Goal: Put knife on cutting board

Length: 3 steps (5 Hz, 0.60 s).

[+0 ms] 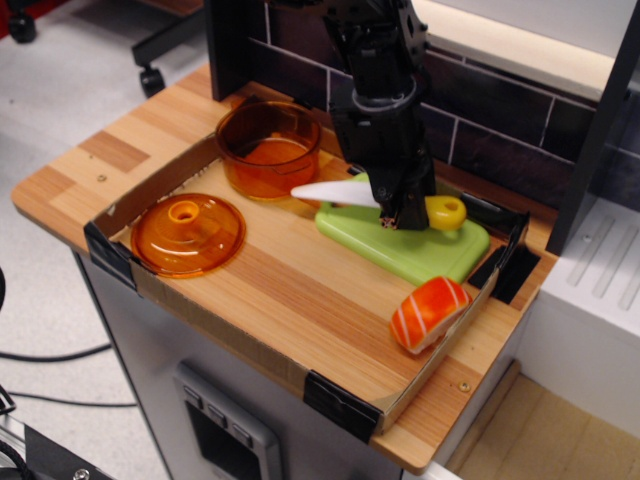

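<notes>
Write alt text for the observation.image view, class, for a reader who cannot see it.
A black gripper holds a knife with a white blade and yellow handle just above a green cutting board on a wooden table. To the left sit an orange pot and its lid; a toy salmon sushi lies in front of the board.

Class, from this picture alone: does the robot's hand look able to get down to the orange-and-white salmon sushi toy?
Probably not yet: the hand is shut on the white-bladed, yellow-handled plastic toy knife over the light green plastic cutting board. The way itself looks free: the sushi toy lies uncovered in front.
</notes>
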Each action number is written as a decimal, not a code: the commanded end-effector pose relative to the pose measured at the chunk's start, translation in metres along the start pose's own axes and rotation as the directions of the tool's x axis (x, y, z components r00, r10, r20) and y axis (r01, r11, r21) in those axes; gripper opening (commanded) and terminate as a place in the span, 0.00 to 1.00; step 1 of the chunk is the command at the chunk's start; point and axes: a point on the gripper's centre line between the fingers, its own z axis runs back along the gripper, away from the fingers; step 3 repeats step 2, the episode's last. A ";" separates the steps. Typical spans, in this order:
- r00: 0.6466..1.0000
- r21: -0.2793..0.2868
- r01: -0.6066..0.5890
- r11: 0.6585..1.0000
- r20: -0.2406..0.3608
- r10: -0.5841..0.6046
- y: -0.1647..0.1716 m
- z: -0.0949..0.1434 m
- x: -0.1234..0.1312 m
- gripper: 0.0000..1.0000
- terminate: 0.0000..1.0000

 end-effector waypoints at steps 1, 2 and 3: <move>0.991 -0.081 0.134 0.988 -0.011 -0.136 -0.011 0.029 -0.013 1.00 0.00; 0.987 -0.111 0.154 0.982 -0.027 -0.157 -0.014 0.048 -0.022 1.00 1.00; 0.987 -0.111 0.154 0.982 -0.027 -0.157 -0.014 0.048 -0.022 1.00 1.00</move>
